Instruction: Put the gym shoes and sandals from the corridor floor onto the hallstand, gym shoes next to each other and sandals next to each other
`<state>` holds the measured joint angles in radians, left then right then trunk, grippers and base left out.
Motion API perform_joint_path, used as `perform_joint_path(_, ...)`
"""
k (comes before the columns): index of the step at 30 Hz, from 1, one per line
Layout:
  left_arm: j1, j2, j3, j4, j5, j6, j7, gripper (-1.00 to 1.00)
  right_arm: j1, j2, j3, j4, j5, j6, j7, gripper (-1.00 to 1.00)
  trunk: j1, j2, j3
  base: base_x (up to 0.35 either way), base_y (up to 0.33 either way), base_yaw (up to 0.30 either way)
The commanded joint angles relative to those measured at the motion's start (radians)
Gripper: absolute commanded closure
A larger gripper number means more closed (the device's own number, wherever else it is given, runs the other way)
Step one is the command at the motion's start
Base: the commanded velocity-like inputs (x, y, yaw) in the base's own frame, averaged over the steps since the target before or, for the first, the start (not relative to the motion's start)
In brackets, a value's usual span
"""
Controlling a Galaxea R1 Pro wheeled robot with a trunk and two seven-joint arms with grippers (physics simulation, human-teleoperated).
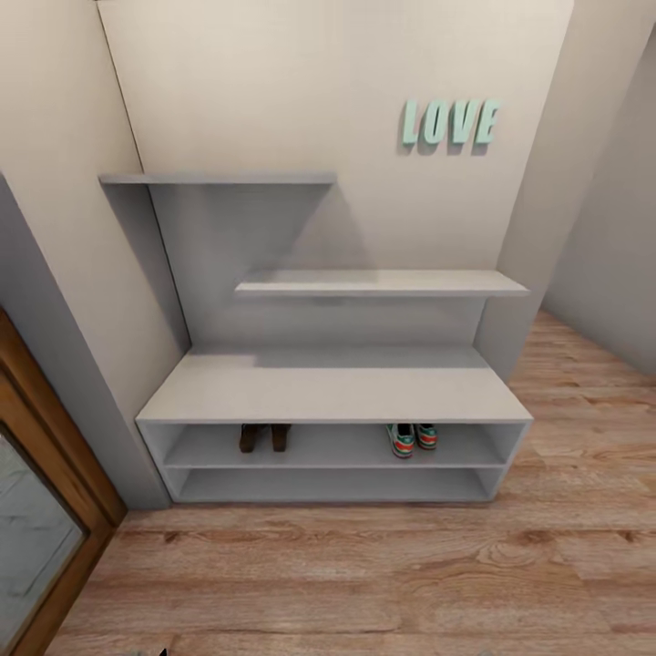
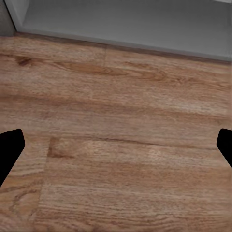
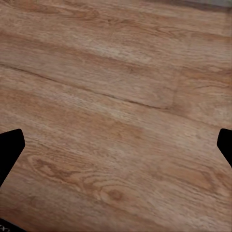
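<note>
The pale grey hallstand [image 1: 333, 392] stands against the wall, with two low open shelves under its bench top. On the upper shelf, toward the left, the two dark brown sandals [image 1: 264, 437] sit side by side. Further right on that same shelf the two gym shoes [image 1: 412, 439] stand next to each other, green stripes and red accents showing. In the left wrist view my left gripper [image 2: 116, 150] is open over bare corridor floor [image 2: 116, 145], near the hallstand's base [image 2: 130, 24]. My right gripper [image 3: 116, 150] is open too, above floor planks [image 3: 116, 111], holding nothing.
A wood-framed door or mirror [image 1: 41, 510] stands at the left. Two staggered floating shelves [image 1: 383, 283] hang above the bench, and "LOVE" letters [image 1: 451, 122] decorate the wall. Wood floor [image 1: 364, 583] spreads in front of and to the right of the hallstand.
</note>
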<state>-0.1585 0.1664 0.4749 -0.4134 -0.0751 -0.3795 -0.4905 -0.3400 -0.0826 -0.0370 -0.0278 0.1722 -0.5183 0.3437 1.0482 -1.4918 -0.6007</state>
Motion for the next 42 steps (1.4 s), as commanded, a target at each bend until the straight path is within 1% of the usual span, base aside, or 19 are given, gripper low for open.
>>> perform_joint_path(1, -0.001, -0.001, 0.008, 0.001, -0.008, -0.004, -0.006, -1.0, -0.001, 0.0, -0.004, 0.0, 0.007, -0.003, 0.002, -1.0, -0.004, 0.007, 0.002, 0.0, 0.0, 0.0)
perform_joint_path(16, -0.001, 0.001, 0.012, -0.001, 0.002, -0.004, -0.007, -1.0, -0.001, 0.0, -0.004, 0.001, 0.007, -0.003, 0.002, -1.0, -0.062, 0.112, 0.049, 0.0, 0.0, 0.0)
perform_joint_path(21, -0.001, 0.003, 0.012, -0.005, 0.005, -0.004, -0.016, -1.0, -0.001, 0.0, -0.004, 0.0, 0.007, -0.003, 0.002, -1.0, -0.062, 0.112, 0.049, 0.0, 0.0, 0.0)
perform_joint_path(23, -0.001, -0.001, 0.01, -0.002, 0.005, -0.004, -0.018, -1.0, -0.001, 0.0, -0.004, 0.001, 0.007, -0.003, 0.002, -1.0, -0.062, 0.112, 0.049, 0.0, 0.0, 0.0)
perform_joint_path(31, -0.001, -0.003, 0.008, -0.001, 0.005, -0.004, -0.021, -1.0, -0.001, 0.0, -0.004, 0.002, 0.007, -0.003, 0.002, -1.0, -0.062, 0.112, 0.049, 0.0, 0.0, 0.0)
perform_joint_path(42, -0.001, -0.01, 0.007, 0.0, 0.005, -0.003, -0.049, -1.0, -0.001, 0.0, -0.004, 0.001, 0.007, -0.003, 0.002, -1.0, -0.062, 0.112, 0.049, 0.0, 0.0, 0.0)
